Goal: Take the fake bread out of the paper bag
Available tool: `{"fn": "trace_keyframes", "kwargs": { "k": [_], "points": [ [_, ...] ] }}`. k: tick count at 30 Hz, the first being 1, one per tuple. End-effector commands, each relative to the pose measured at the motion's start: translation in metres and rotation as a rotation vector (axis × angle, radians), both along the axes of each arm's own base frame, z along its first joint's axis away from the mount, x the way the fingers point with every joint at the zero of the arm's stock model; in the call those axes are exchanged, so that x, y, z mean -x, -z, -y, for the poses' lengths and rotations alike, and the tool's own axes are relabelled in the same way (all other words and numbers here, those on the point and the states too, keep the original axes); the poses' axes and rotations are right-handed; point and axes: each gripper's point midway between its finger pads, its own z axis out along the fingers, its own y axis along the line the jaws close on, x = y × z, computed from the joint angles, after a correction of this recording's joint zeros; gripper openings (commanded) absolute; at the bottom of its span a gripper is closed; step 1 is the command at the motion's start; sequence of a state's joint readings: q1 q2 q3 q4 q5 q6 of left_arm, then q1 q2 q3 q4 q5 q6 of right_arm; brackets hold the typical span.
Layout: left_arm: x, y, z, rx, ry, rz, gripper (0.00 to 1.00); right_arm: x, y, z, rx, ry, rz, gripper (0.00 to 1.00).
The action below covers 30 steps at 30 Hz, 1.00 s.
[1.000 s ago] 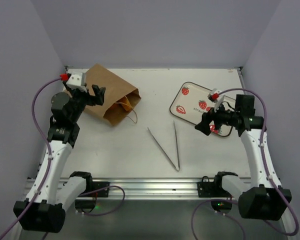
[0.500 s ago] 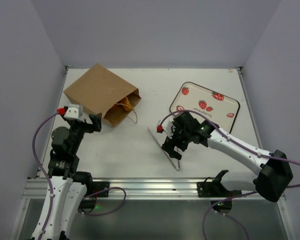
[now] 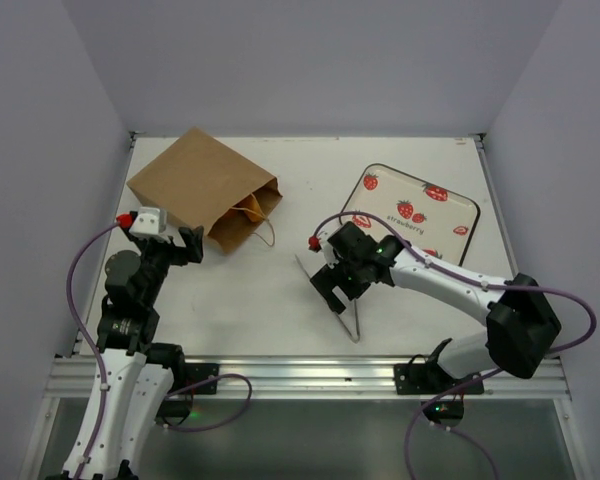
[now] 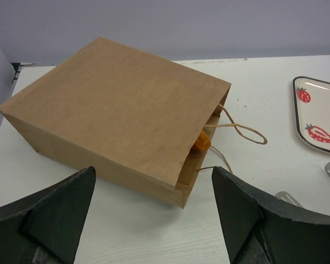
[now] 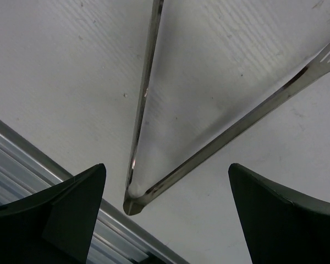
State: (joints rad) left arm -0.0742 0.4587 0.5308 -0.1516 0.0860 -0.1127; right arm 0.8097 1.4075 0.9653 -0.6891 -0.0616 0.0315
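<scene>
The fake bread (image 4: 202, 141) shows only as a small orange bit just inside the mouth of the tall brown kraft paper bag (image 3: 200, 190). The bag lies flat on its side at the far left of the white desk (image 3: 250, 310). Its long side runs from the far left corner down toward the middle. Its open mouth, with the thin twisted paper handles (image 4: 242, 131), points toward the middle of the desk, on the right arm's side.

The left end effector (image 3: 185, 245) is the nearer one. It hangs just beside the bag's near side, close to the mouth corner, and its fingers are wide apart with nothing in them.

The right end effector (image 3: 335, 285) is well apart from the bag. It hangs low over the long shiny metal tongs (image 3: 354, 318) in the middle of the desk. Its fingers are wide apart too, one on each side of the joined end of the tongs (image 5: 146, 93). That joined end points at the near edge and the two tips point away.

I think the right arm will grab the tongs first, then reach left into the mouth.
</scene>
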Motion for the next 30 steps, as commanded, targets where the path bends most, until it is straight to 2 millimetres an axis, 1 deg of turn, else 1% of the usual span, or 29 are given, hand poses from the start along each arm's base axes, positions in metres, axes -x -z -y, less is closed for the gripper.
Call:
{"fn": "trace_keyframes", "kwargs": {
  "k": [1,2,5,7,9,10,13,17,20,22,23,25,26,30],
  "points": [
    [0.000,-0.006,-0.003,0.004,-0.018,0.016,0.90,0.012,0.000,0.004,-0.011,0.088,-0.051,0.99],
    [0.001,-0.006,-0.004,0.004,-0.022,0.016,0.90,0.011,-0.003,0.005,-0.019,0.103,-0.038,0.99],
    [0.001,-0.006,-0.004,0.004,-0.022,0.019,0.90,0.013,0.000,0.010,0.002,0.134,-0.049,0.99],
    [0.001,-0.006,-0.004,0.001,-0.021,0.020,0.90,0.015,0.005,0.014,0.028,0.165,-0.069,0.99],
    [0.000,-0.006,-0.003,0.001,-0.019,0.018,0.90,0.020,0.011,0.011,0.023,0.164,-0.101,0.99],
    [0.000,-0.005,-0.003,-0.001,-0.017,0.015,0.90,0.027,0.016,0.011,0.012,0.163,-0.133,0.99],
    [-0.001,-0.004,-0.002,-0.002,-0.013,0.011,0.90,0.028,0.026,0.011,0.020,0.172,-0.146,0.99],
    [-0.001,-0.003,-0.002,-0.006,-0.013,0.010,0.90,0.029,0.032,0.010,0.043,0.169,-0.168,0.99],
    [-0.001,-0.004,-0.002,-0.005,-0.011,0.011,0.90,0.030,0.042,0.010,0.070,0.176,-0.196,0.99],
    [-0.001,-0.004,-0.002,-0.008,-0.011,0.013,0.90,0.026,0.044,0.007,0.077,0.176,-0.200,0.99],
    [-0.002,-0.004,-0.002,-0.007,-0.012,0.012,0.90,0.025,0.049,0.007,0.096,0.179,-0.210,0.99],
    [-0.001,-0.004,-0.003,-0.007,-0.012,0.015,0.90,0.020,0.051,0.004,0.105,0.179,-0.201,0.99],
    [-0.001,-0.004,-0.003,-0.007,-0.012,0.015,0.90,0.018,0.055,0.005,0.118,0.182,-0.199,0.99],
    [-0.001,-0.006,-0.002,-0.009,-0.009,0.023,0.90,0.010,0.059,0.003,0.122,0.191,-0.173,0.99]
  ]
}}
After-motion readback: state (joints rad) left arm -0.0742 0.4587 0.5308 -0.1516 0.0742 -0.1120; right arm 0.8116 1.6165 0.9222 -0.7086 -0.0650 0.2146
